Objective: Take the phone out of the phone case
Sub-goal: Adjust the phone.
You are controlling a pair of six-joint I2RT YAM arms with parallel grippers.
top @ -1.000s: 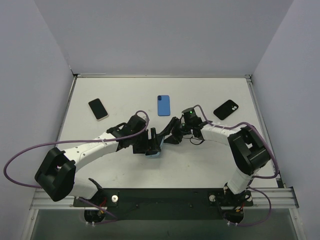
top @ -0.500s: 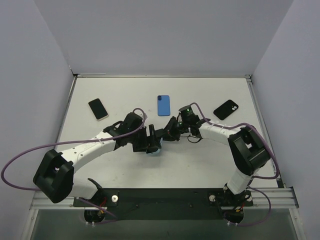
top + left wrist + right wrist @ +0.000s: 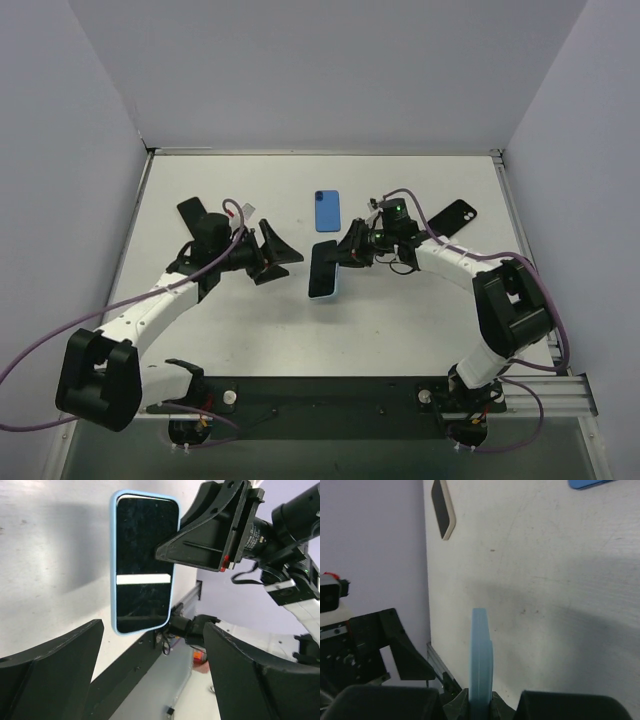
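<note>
The phone (image 3: 144,540) in its light-blue case (image 3: 481,655) is hanging above the table (image 3: 400,320), screen facing the left arm. The right gripper (image 3: 343,256) is pinching its edge, jaws nearly closed. Just beside it, not touching, the left gripper (image 3: 282,260) is gaping wide and holding nothing. Farther back a blue phone (image 3: 327,210) is lying flat, with a black phone (image 3: 455,215) to the right and a beige-edged phone (image 3: 191,211) to the left.
</note>
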